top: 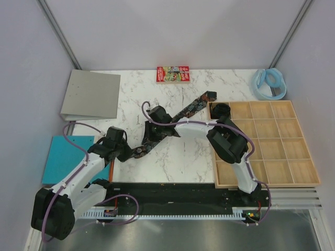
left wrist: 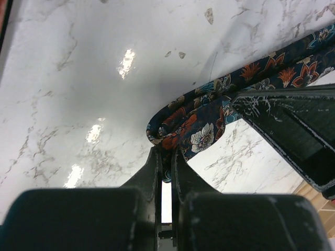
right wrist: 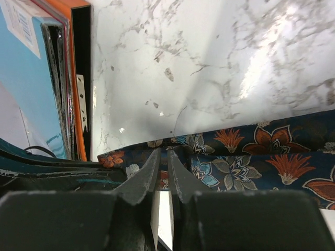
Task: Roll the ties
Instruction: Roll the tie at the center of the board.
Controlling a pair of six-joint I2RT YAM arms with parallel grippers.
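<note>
Closest to the arms' bases, the left gripper [left wrist: 166, 159] has its fingers pressed together on the near end of the tie [left wrist: 209, 117]. There the floral fabric is doubled over into a small loop just past the fingertips. We read that fold as the first turn of a roll, and no more than that, since no spiral has formed.

A little farther along the same strip, the right gripper [right wrist: 163, 162] reaches across from the other side. Its fingers are drawn to a narrow slit at the tie's edge, with a scrap of the print showing between them, so we take it to be pinching the fabric. How firm that hold is we cannot tell.

Beyond both grippers the rest of the tie runs flat and unrolled across the marble tabletop [top: 178, 157], slanting away to the right. Its far end lies near the corner of the wooden tray [top: 282, 183].

In the tray's far-left compartment sits one coiled tie [top: 221, 110], which we judge to be finished and put away. Every other compartment we can see is bare wood.

So, by our reckoning, one tie is done. This one is barely begun: nearly its whole length has to be wound up and then carried to a compartment.

Off to the left lie a teal folder [top: 65, 157] and a grey binder [top: 91, 94]. At the far edge we see the red box [top: 172, 73] and the pale blue ring [top: 269, 83], none of them touching the tie.
</note>
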